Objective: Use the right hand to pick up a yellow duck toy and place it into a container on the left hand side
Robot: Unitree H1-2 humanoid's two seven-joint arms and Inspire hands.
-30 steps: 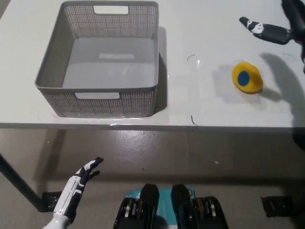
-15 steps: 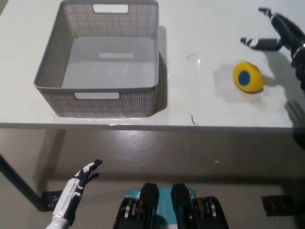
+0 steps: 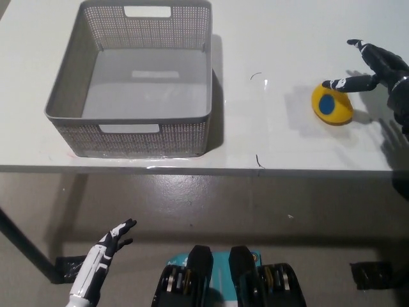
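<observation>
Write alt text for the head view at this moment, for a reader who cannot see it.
The black right hand, fingers spread open, hovers just above a yellow duck toy lying on the right side of a white table. An empty grey mesh basket stands on the table's left. The white left hand hangs open below the table edge.

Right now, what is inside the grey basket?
Nothing shows inside the grey basket, only its bare floor. The near wall covers a strip of it. The yellow duck toy lies outside.
</observation>
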